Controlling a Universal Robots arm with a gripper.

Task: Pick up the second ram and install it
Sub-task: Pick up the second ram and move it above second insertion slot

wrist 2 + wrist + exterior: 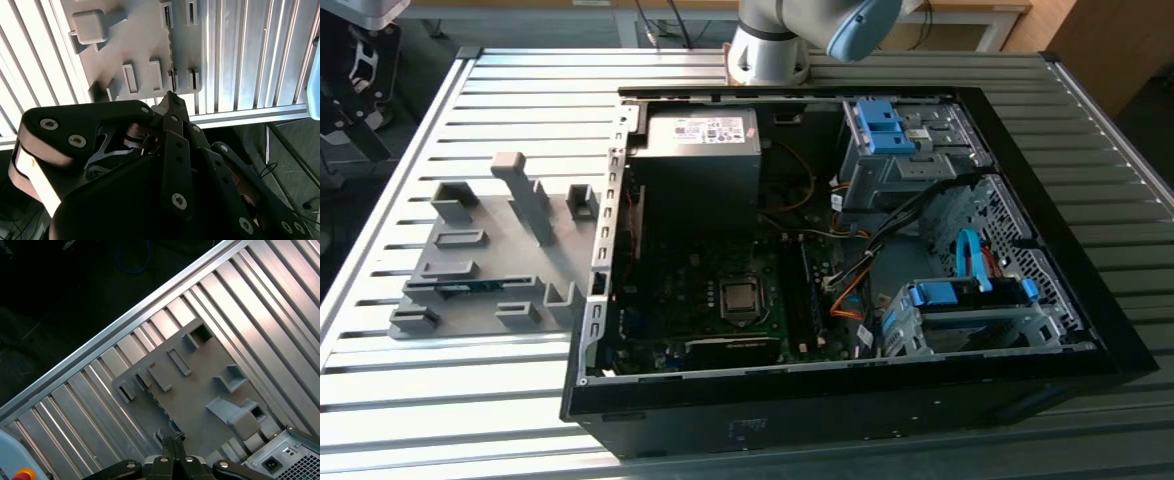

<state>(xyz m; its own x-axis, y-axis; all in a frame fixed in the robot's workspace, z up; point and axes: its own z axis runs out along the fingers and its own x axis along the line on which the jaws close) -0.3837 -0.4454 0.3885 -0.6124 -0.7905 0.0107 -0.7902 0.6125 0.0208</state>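
The second ram (470,287) is a thin blue-green stick lying in a slot of the grey holder block (480,250) at the exterior view's left, beside the open computer case (854,380). In both wrist views it appears edge-on as a thin dark strip (171,57) (167,419) in the holder (135,40) (200,390). My gripper (170,98) (173,439) hangs high above the holder, over the stick's end. Its black fingers are pressed together, shut on nothing.
The case holds a motherboard (720,300), a grey power supply (700,135), blue drive bays (887,125) and loose cables. The arm's base (767,50) stands behind the case. The ribbed metal table (454,400) ends at an edge rail (125,325) close to the holder.
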